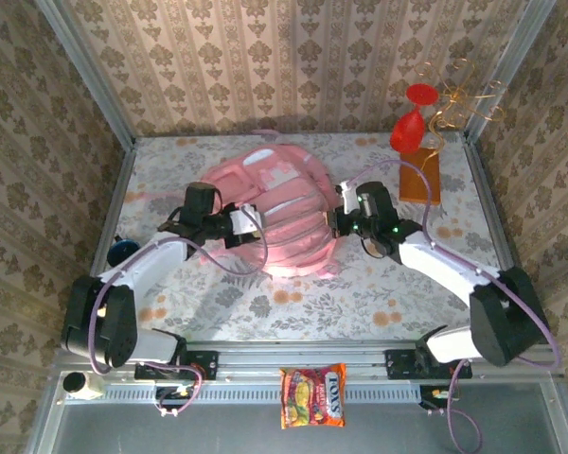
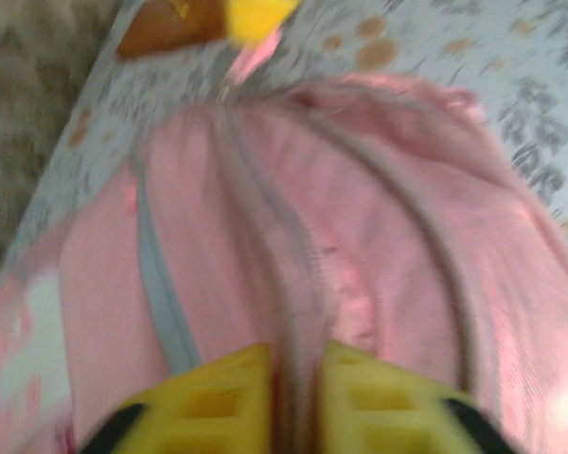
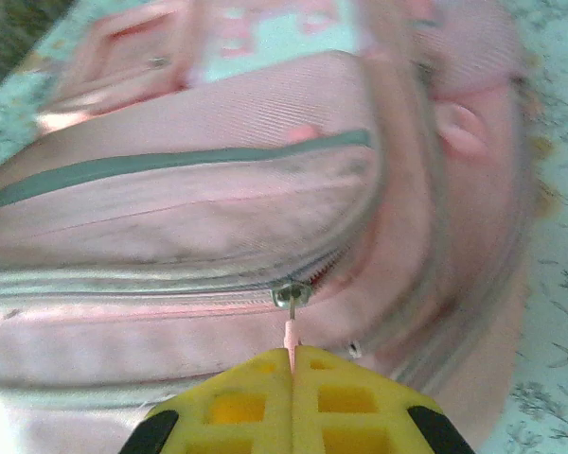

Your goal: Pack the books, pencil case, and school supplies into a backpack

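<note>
Right now the backpack [image 1: 284, 203] lies mid-worktop [image 1: 265, 307], pink w/ white patches. Both my arms reach in over it from the near edge: left tool [image 1: 241, 223] on its left side, right tool [image 1: 339, 219] at its right edge. In the right wrist view my right tool [image 3: 292, 355] is clenched. Its yellow fingers [image 3: 237, 407] meet w/ no gap, pinching the thin pink zip pull [image 3: 290, 333] that hangs from the metal slider [image 3: 291, 295]. That slider sits on a zip line of the backpack [image 3: 218, 189], near where the zip curves round a corner. In the left wrist view my left tool [image 2: 296, 364] has its fingers [image 2: 218, 397] parted, a ridge of zip seam [image 2: 298, 284] running up btwn them — pic is blurry, so I can't tell whether the pads touch the fabric. Elsewhere: an orange-brown slab [image 1: 420, 177] at the far right of the worktop, apart from the backpack, and a snack packet [image 1: 312, 397] on the rail btwn the arm bases.
</note>
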